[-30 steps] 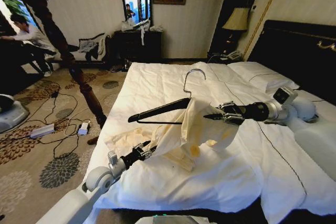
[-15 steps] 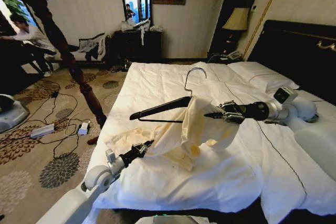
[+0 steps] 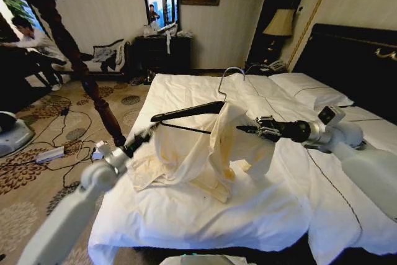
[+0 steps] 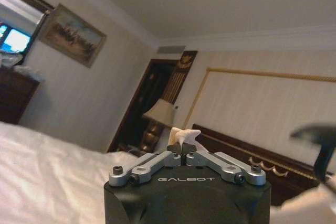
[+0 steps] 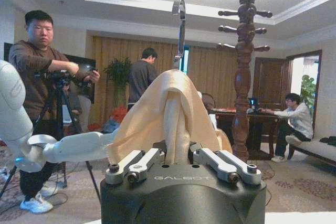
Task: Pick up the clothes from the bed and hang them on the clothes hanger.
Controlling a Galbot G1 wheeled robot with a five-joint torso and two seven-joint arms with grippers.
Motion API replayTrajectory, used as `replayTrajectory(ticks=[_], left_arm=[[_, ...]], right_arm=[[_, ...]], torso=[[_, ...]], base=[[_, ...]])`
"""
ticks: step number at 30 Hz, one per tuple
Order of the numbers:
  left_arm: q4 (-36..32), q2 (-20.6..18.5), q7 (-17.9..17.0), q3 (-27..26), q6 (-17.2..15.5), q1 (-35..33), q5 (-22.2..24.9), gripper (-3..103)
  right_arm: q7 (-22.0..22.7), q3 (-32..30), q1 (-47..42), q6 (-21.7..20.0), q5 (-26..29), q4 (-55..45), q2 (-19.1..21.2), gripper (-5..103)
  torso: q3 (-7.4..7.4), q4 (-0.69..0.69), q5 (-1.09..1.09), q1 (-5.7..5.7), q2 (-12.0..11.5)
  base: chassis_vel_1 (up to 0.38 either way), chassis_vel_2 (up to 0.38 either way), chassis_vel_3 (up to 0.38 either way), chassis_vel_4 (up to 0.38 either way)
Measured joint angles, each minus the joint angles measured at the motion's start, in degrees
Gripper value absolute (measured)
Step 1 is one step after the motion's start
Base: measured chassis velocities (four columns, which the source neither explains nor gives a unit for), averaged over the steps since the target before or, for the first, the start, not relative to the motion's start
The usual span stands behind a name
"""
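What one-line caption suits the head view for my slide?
Both grippers, left and right, hold a cream shirt draped on a black hanger above the bed.

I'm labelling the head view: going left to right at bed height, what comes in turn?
Left gripper → clothes hanger → clothes → right gripper → pillow.

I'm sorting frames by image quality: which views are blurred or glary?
Head view: left arm near the left gripper is motion-smeared, walls bow at the edges. Left wrist view: soft, hazy, the bed washed out. Right wrist view: sharp on the clothes, ceiling glare above the clothes hanger.
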State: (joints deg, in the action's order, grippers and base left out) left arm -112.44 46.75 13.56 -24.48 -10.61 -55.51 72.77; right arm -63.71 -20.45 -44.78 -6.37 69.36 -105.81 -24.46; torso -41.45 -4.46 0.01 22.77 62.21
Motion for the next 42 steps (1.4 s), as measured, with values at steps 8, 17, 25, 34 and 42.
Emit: replayTrajectory(ticks=[8, 17, 25, 34, 42], left_arm=[[-6.09, -3.98, -4.22, 1.16, -1.71, 8.56, 7.79, 0], [-12.1, -7.55, -6.46, -0.61, -2.47, 10.76, 12.34, 0], [-17.45, -8.57, -7.22, -0.52, -2.91, 10.63, 13.42, 0], [-22.99, -8.39, -7.56, 3.24, -4.48, 9.15, 10.64, 0], [-24.72, -9.0, -7.36, 6.81, -5.34, 9.92, 9.56, 0]], right_arm=[[1.88, -1.62, -2.32, -0.02, -7.48, 0.59, 0.42, 16], [2.55, -1.48, -1.41, 0.02, -9.15, 0.77, 0.49, 16], [5.74, -1.31, -2.53, 0.17, -9.01, 0.14, 0.0, 16], [15.06, 0.39, -3.26, 0.33, -6.89, -1.37, -0.99, 16], [20.03, 1.95, -2.11, 1.68, -4.85, -2.62, -1.75, 16]], torso=[[0.0, -0.02, 0.01, 0.0, 0.0], [0.0, 0.01, 0.0, 0.0, 0.0], [0.0, 0.0, 0.01, -0.01, 0.0], [0.0, 0.0, 0.0, 0.0, 0.0], [0.0, 0.0, 0.0, 0.0, 0.0]], base=[[0.0, 0.0, 0.0, 0.0], [0.0, 0.0, 0.0, 0.0], [0.0, 0.0, 0.0, 0.0], [0.0, 0.0, 0.0, 0.0], [0.0, 0.0, 0.0, 0.0]])
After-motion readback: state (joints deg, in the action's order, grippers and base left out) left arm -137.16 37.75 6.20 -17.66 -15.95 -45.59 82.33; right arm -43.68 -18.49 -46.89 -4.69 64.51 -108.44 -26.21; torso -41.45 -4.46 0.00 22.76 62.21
